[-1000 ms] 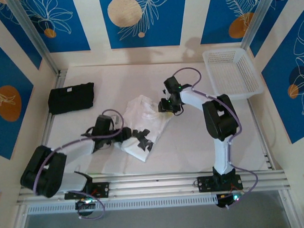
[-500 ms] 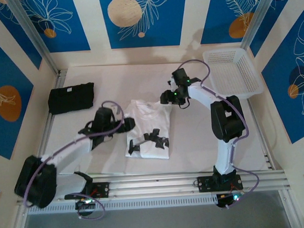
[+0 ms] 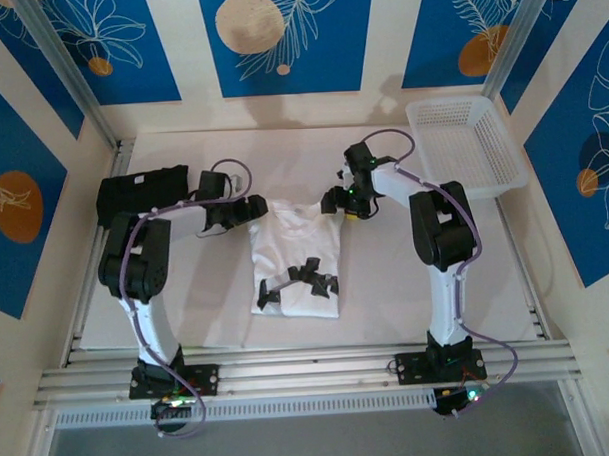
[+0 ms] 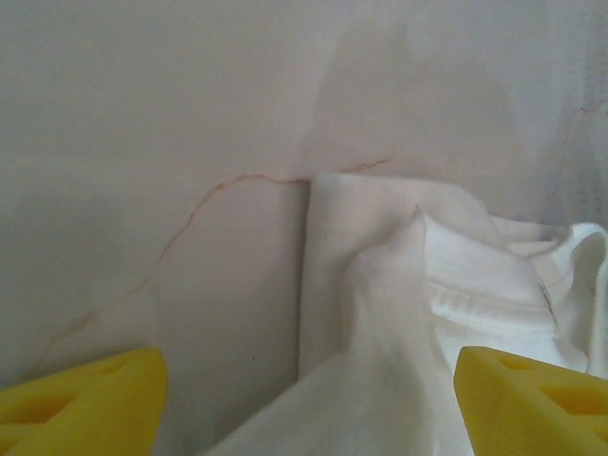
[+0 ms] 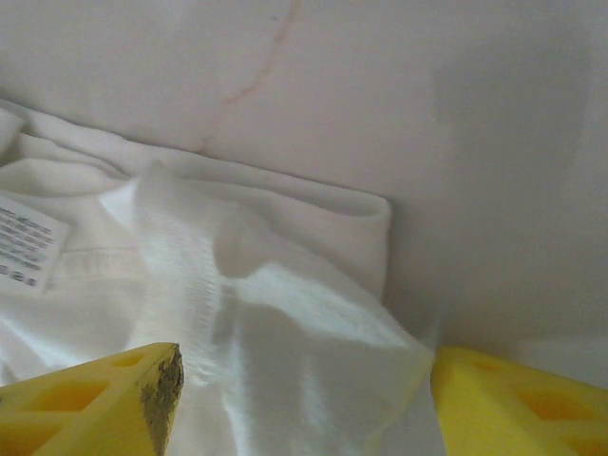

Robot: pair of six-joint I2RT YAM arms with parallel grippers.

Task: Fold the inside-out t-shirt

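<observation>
White t-shirt (image 3: 297, 240) lies folded into a narrow rectangle in the middle of the table (image 3: 407, 284), collar end toward the far edge. My left gripper (image 3: 256, 208) and right gripper (image 3: 334, 201) sit at its two far corners, both jaws spread wide with cloth bunched between the fingers. Far-left corner has the black garment (image 3: 143, 196), far-right the mesh basket (image 3: 467, 142).

The t-shirt (image 3: 297, 250) lies on the table (image 3: 387, 285), garment (image 3: 143, 194) back left, basket (image 3: 467, 147) back right.
</observation>
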